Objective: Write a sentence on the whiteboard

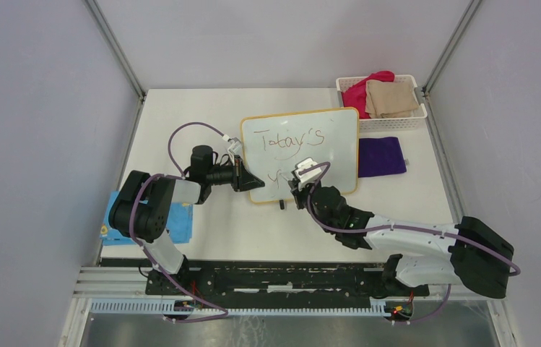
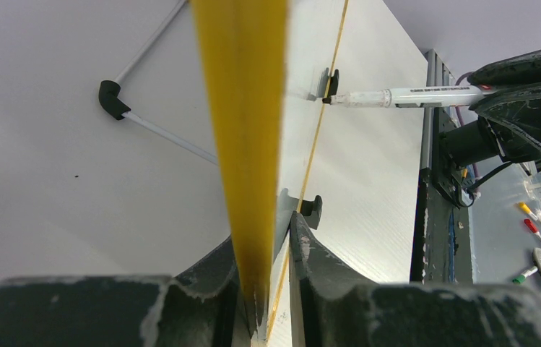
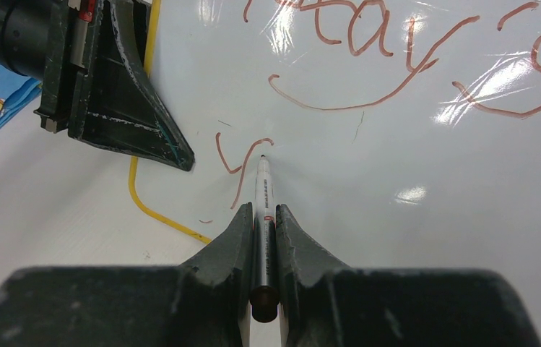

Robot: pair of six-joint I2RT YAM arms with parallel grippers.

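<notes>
Right jaws clamped on marker (image 3: 262,189), tip on whiteboard (image 3: 412,238) at sentence's (image 3: 397,65) unfinished second line, centre frame. Left jaws clamp board's edge.

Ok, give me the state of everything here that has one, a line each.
whiteboard, gripped at its left edge
sentence, unfinished: "Today's" written, second line barely begun
marker, uncapped, tip touching the whiteboard
left gripper, shut on the whiteboard's frame
right gripper, shut on the marker
basket, holding a pink cloth and a beige cloth
purple cloth, folded flat beside the basket
</notes>
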